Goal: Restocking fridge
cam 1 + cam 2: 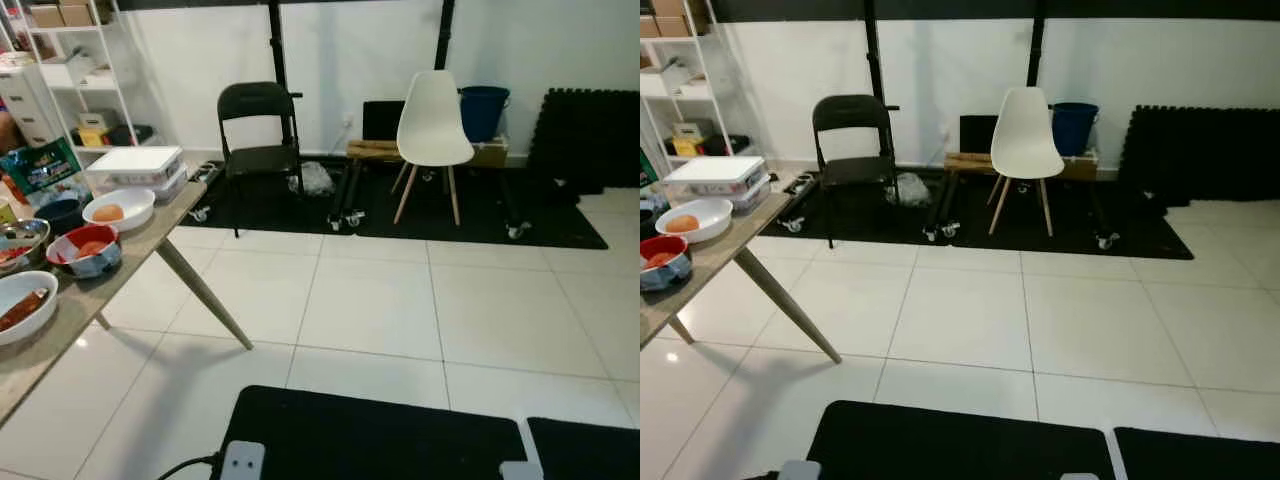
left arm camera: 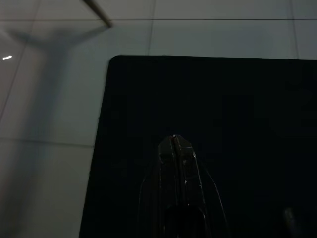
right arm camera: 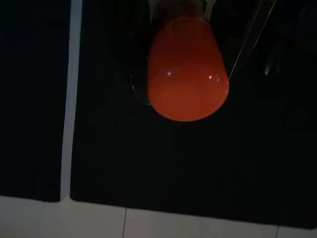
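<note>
My right gripper (image 3: 187, 101) is shut on an orange bottle (image 3: 188, 69) with a rounded end, held low over a black floor mat (image 3: 163, 163). My left gripper (image 2: 174, 143) is shut and holds nothing, hanging above the same black mat (image 2: 208, 99). At my left stands a wooden table (image 1: 125, 268) with food on it: a white bowl (image 1: 118, 208) holding an orange item, a red bowl (image 1: 85, 248), a white bowl (image 1: 20, 305) with a sausage-like item, a metal bowl (image 1: 18, 240), a white lidded box (image 1: 138, 168) and a green bag (image 1: 38, 165).
White tiled floor (image 1: 400, 300) stretches ahead. Against the far wall are a black folding chair (image 1: 260, 125), a white chair (image 1: 433, 120), a blue bucket (image 1: 484, 110) and stacked black foam tiles (image 1: 590, 135). A white shelf rack (image 1: 70, 70) stands behind the table. Black mats (image 1: 370, 435) lie at my feet.
</note>
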Tool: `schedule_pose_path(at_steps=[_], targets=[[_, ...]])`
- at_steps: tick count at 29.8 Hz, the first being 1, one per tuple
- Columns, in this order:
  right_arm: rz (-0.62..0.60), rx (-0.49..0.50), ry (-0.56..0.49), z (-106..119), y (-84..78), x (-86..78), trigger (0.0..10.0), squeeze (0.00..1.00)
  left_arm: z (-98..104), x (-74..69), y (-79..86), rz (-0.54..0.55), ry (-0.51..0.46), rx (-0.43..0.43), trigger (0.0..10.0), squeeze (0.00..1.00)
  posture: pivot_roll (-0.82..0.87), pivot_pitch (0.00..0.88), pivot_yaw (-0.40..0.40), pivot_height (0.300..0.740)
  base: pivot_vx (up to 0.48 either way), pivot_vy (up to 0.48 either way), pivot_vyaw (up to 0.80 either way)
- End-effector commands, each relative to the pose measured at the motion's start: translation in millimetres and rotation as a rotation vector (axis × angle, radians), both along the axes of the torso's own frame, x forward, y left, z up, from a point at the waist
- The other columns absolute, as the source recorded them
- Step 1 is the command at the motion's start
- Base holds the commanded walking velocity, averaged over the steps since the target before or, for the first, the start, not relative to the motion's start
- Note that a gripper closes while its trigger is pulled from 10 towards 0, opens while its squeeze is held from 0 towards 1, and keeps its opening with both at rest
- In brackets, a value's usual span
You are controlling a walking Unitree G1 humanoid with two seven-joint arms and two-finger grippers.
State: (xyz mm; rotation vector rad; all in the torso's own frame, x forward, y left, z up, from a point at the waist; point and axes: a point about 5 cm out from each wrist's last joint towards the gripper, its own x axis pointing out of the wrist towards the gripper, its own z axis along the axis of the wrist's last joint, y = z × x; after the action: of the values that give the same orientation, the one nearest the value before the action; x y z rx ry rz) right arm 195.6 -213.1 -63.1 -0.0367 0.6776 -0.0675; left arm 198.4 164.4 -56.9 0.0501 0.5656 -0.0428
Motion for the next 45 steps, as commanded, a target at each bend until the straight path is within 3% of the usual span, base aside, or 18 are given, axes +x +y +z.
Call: schedule_pose_path(at_steps=[1,20,36,45], targets=[[-0.008,-0.005,0.015,-2.0,-3.2,-4.7,10.0,0.00,-2.4,-3.2,-0.2,0.004,0.016,-0.003,10.0,0.00,0.00,0.100,0.038,0.740,0.000,-0.480,0.00],[0.019,0.000,-0.001,0.1,3.6,1.6,10.0,0.00,-1.7,0.7,6.7,0.021,0.018,-0.003,10.0,0.00,-0.01,0.082,0.027,0.740,0.000,-0.480,0.00],[0.029,-0.006,-0.010,2.4,-0.9,3.6,10.0,0.00,-5.7,-3.8,0.3,0.025,0.033,-0.017,10.0,0.00,-0.02,0.073,0.020,0.740,0.000,-0.480,0.00],[0.013,0.009,-0.009,-0.1,3.0,-0.3,10.0,0.00,-6.7,-6.2,4.4,0.019,0.039,-0.015,10.0,0.00,-0.01,0.064,0.038,0.740,0.000,-0.480,0.00]])
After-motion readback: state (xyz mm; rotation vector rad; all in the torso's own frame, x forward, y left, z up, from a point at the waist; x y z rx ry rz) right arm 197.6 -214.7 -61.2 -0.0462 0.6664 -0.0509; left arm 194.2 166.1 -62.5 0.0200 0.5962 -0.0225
